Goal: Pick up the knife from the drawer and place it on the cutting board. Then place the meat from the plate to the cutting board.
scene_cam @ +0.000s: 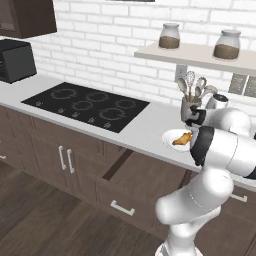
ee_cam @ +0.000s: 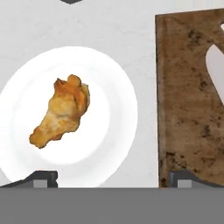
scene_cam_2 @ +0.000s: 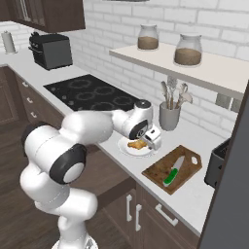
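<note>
The meat (ee_cam: 61, 111), an orange-brown chunk, lies on the white plate (ee_cam: 111, 94) left of the cutting board (ee_cam: 188, 100). On the board lies the knife (scene_cam_2: 171, 174), green handle toward the counter's front; its pale blade (ee_cam: 216, 70) shows at the hand view's right edge. My gripper (ee_cam: 113, 178) hovers open above the plate's board-side half, one fingertip (ee_cam: 43, 178) over the plate's rim and the other over the board's edge. From the right base view my gripper (scene_cam_2: 153, 139) hangs over the plate (scene_cam_2: 127, 150) and meat (scene_cam_2: 136, 144), beside the board (scene_cam_2: 187, 170). The drawer (scene_cam: 145, 175) stands pulled open below the plate (scene_cam: 170, 135).
A grey utensil holder (scene_cam_2: 169, 116) with spoons stands behind the plate. The black cooktop (scene_cam: 87, 106) lies to the left, and a dark appliance (scene_cam_2: 216, 165) sits right of the board. A shelf (scene_cam_2: 194, 68) with two jars hangs above. The open drawer juts out in front of the cabinets.
</note>
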You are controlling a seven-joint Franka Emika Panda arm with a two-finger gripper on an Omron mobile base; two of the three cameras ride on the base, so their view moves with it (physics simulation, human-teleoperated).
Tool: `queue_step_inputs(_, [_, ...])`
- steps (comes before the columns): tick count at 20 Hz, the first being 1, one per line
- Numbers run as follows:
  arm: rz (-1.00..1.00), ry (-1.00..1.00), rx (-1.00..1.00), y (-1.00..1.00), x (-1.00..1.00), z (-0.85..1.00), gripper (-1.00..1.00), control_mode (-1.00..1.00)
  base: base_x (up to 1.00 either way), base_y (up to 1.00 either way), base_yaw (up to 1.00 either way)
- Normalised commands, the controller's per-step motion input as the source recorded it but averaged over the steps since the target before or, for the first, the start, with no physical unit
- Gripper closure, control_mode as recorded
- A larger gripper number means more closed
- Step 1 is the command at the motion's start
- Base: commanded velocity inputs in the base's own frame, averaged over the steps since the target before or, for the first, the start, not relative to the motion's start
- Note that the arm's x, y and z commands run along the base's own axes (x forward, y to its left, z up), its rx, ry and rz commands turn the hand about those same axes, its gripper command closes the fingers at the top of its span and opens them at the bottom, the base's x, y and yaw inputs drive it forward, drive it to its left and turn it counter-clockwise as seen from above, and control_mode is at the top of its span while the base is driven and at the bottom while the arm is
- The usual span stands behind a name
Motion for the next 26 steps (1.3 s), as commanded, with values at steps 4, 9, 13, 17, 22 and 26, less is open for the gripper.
queue_step_inputs(4, [-0.01,0.0,0.02,0.01,0.65,0.01,-1.0,-1.0,0.0,0.0,0.0])
queue_step_inputs(9, [-0.01,-0.01,0.04,0.17,0.34,0.0,-1.0,-1.0,0.0,0.0,0.0])
queue_step_inputs(13, [-0.04,0.0,0.02,0.16,0.22,-0.05,-1.0,-1.0,0.0,0.0,0.0])
queue_step_inputs(17, [-0.05,0.02,0.0,0.14,0.31,-0.36,-1.0,-1.0,0.0,0.0,0.0])
queue_step_inputs(22, [-0.07,0.09,0.0,0.09,0.21,-0.58,-1.0,-1.0,0.0,0.0,0.0])
queue_step_inputs(26, [-0.07,0.08,0.0,0.04,0.04,-0.53,-1.0,-1.0,0.0,0.0,0.0])
